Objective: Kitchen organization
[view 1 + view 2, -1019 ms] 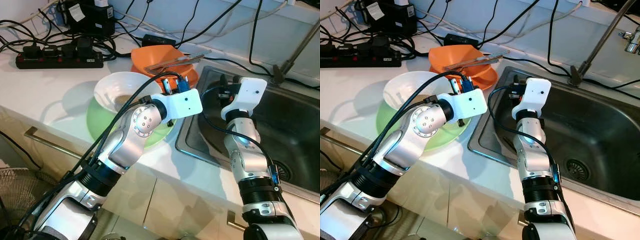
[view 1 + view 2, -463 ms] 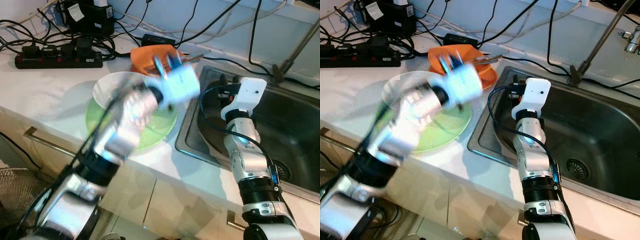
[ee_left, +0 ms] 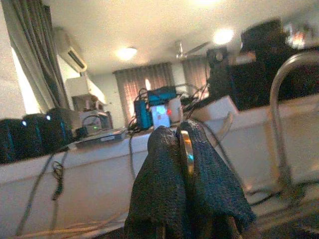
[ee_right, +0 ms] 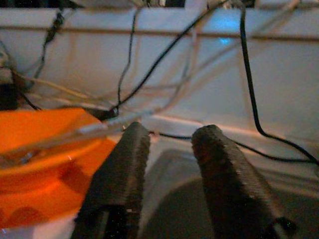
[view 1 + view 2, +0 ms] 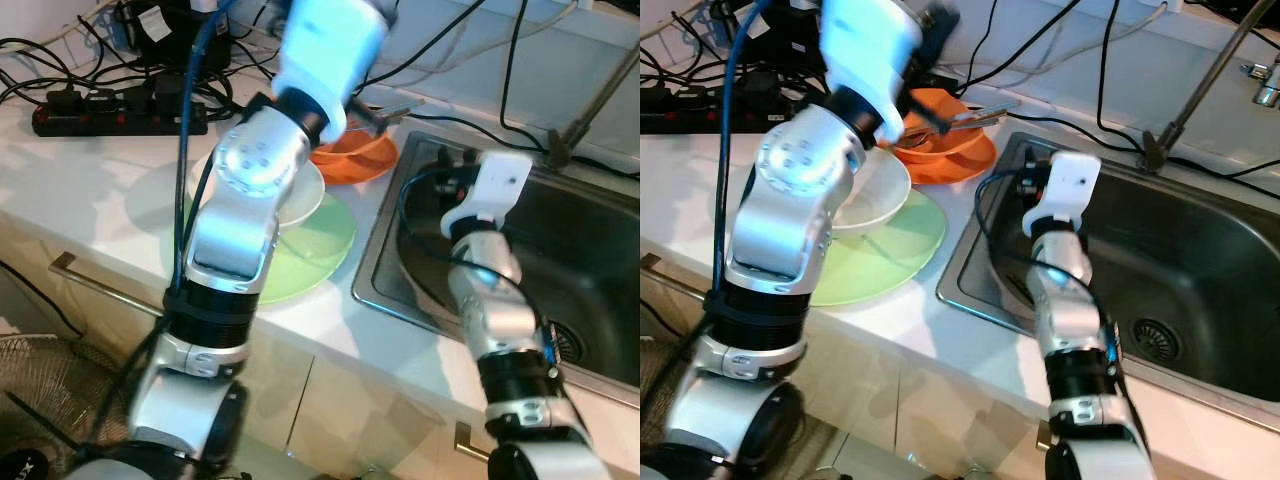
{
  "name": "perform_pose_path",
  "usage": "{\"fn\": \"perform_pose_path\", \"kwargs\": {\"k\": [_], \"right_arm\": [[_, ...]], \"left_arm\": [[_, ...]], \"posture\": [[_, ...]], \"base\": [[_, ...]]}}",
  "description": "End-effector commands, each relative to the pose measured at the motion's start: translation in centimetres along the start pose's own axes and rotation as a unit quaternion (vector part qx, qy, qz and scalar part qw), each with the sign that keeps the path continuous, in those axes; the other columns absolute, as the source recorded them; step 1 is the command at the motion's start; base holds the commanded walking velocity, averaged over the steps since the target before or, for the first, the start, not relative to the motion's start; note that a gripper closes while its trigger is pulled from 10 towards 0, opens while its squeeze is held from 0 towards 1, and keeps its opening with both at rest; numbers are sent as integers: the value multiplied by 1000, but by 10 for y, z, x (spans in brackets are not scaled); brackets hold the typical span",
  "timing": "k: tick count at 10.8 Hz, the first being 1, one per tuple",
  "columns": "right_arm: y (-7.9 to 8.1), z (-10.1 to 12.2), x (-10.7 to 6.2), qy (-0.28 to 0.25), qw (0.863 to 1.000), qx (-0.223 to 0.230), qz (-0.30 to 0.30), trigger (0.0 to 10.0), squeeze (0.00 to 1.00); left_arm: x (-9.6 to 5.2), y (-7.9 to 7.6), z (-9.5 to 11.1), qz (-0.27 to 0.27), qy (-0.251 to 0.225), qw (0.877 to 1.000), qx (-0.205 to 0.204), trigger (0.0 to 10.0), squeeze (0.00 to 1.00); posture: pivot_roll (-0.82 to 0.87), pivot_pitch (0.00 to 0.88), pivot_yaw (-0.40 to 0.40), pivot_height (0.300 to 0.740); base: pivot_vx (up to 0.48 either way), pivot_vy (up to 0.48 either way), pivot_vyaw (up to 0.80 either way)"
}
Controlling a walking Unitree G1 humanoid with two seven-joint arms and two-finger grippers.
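On the white countertop [image 5: 100, 190] in the left eye view, a white bowl [image 5: 295, 200] sits on a green plate [image 5: 320, 245] beside an orange bowl [image 5: 360, 155] and the steel sink [image 5: 590, 250]. From the left wrist, the left gripper [image 3: 185, 149] is pressed together, raised toward a lit room with curtains [image 3: 27, 50]. From the right wrist, the right gripper [image 4: 169, 149] is spread, empty, near the orange bowl.

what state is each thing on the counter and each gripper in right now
white bowl: upright, sitting on the green plate
green plate: flat on the counter
orange bowl: upright, utensils resting across it
left gripper: raised, fingers pressed shut
right gripper: open, empty, at the sink's edge
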State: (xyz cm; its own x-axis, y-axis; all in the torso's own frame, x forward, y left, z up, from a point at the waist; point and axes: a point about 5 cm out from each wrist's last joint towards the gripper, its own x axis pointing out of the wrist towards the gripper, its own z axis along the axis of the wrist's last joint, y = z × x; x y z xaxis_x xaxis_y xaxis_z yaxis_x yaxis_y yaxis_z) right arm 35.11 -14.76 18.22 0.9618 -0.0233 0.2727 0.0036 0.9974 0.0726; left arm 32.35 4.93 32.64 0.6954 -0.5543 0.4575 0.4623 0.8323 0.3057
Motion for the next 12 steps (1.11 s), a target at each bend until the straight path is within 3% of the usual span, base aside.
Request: {"fn": "perform_pose_path", "kwargs": {"k": [1, 2, 5, 6, 9, 10, 12], "right_arm": [[-6, 17, 6, -24, 1000, 19, -1, 10000, 1000], [-6, 26, 9, -33, 998, 47, 11, 10000, 1000], [16, 64, 13, -67, 979, 102, 165, 10000, 1000], [22, 73, 9, -69, 965, 114, 224, 10000, 0], [27, 75, -3, -46, 942, 99, 317, 10000, 0], [28, 72, -10, -29, 933, 94, 346, 10000, 0], [29, 70, -14, -21, 928, 94, 360, 10000, 0]], "left_arm": [[1, 2, 8, 4, -17, 999, -29, 10000, 0], [1, 4, 7, 8, -18, 999, -50, 10000, 0], [-1, 8, 3, 12, -12, 995, -99, 10000, 0], [-2, 9, 2, 16, -11, 993, -114, 10000, 0], [-3, 14, 5, 25, -20, 988, -149, 10000, 0], [-4, 20, 6, 35, -33, 982, -182, 10000, 0], [-5, 25, 9, 41, -45, 972, -228, 10000, 0]], "posture": [[27, 33, -123, 740], [26, 34, -124, 740], [24, 36, -123, 740], [23, 36, -123, 740], [21, 28, -121, 740], [21, 23, -118, 740], [20, 23, -116, 740]], "base": [[0, 0, 0], [0, 0, 0], [0, 0, 0], [0, 0, 0], [0, 0, 0], [0, 0, 0], [0, 0, 0]]}}
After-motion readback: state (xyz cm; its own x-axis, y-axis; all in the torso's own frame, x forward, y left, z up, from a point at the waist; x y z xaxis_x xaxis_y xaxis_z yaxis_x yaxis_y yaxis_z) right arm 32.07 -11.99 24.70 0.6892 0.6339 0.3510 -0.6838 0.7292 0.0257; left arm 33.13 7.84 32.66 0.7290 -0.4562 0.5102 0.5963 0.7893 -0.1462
